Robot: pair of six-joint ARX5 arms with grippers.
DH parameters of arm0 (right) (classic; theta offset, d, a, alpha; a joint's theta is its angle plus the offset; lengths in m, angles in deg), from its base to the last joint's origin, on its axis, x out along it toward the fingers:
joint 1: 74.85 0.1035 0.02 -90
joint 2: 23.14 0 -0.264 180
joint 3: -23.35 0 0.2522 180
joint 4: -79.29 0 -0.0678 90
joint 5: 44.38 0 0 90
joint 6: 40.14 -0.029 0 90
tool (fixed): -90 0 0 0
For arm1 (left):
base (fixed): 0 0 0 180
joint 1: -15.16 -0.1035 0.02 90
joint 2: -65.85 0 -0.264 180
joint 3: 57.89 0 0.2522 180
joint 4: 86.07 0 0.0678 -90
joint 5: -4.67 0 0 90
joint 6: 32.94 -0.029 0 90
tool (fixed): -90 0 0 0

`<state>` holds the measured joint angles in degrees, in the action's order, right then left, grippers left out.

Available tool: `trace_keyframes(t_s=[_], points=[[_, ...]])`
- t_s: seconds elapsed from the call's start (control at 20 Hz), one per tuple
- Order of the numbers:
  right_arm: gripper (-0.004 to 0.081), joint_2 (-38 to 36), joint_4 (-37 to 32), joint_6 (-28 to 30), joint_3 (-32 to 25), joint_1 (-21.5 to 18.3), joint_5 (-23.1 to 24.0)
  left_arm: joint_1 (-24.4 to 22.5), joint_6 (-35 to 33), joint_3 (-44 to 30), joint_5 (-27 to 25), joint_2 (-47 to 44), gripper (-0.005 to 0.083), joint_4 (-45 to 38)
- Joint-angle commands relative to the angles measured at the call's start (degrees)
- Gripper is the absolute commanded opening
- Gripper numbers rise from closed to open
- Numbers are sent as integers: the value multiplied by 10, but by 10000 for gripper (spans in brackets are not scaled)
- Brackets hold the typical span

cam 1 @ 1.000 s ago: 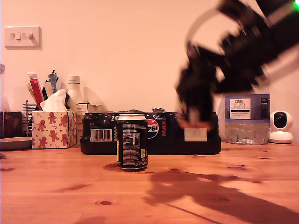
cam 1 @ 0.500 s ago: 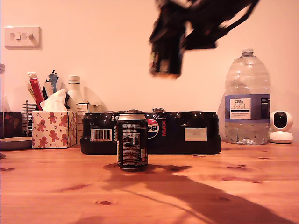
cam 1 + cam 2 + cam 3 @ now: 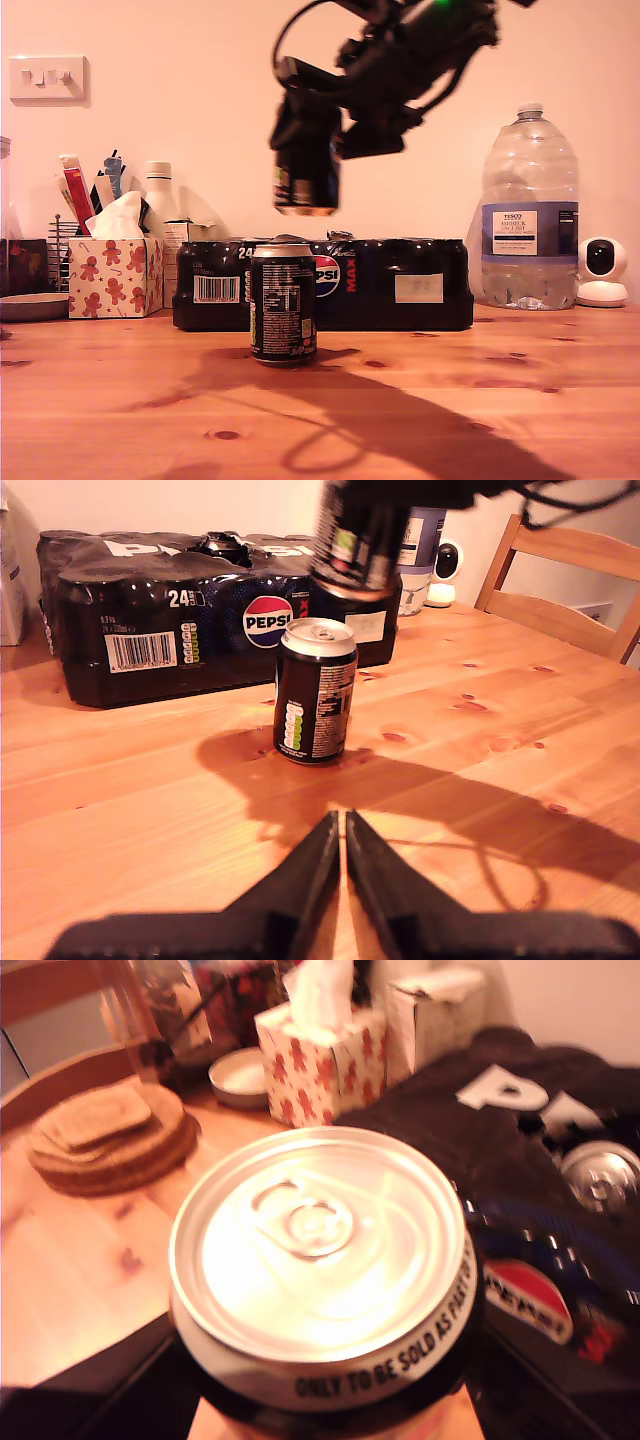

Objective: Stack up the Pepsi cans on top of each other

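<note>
One Pepsi can (image 3: 283, 303) stands upright on the wooden table in front of the 24-pack; the first wrist view shows it too (image 3: 315, 691). A second Pepsi can (image 3: 305, 180) hangs in the air just above it, a little toward the exterior view's right, with a gap between them. My second gripper (image 3: 306, 160) is shut on this raised can, whose silver lid (image 3: 320, 1240) fills the second wrist view. The raised can (image 3: 355, 535) also shows in the first wrist view. My first gripper (image 3: 341, 852) is shut and empty, low over the table, short of the standing can.
The black shrink-wrapped Pepsi Max 24-pack (image 3: 400, 285) lies directly behind the cans. A large water bottle (image 3: 529, 215) and a small white camera (image 3: 602, 270) stand at the exterior view's right, a tissue box (image 3: 113, 275) at its left. A wooden chair (image 3: 570, 570) stands beside the table.
The arm carrying the can has swung from the exterior view's right toward its left, rising and then lowering, and now holds it just above the standing can. The standing can has not moved.
</note>
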<state>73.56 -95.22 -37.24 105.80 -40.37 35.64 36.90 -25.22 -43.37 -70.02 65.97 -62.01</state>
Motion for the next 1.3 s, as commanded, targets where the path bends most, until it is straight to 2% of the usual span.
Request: trace_keyframes(t_s=[0.0, 0.4, 0.75, 1.25], points=[[226, 2, -19, 2, 32, 9, -2, 1, -4, -11, -2, 3, 10, 9], [226, 52, -1, 4, 72, 13, -3, 1, -7, -11, -4, 3, 10, 15], [226, 52, 47, 7, 73, 11, 0, 1, -7, -11, -8, 3, 10, 16], [227, 53, 48, 16, 73, 11, 1, 1, -7, -11, -10, 3, 10, 16]])
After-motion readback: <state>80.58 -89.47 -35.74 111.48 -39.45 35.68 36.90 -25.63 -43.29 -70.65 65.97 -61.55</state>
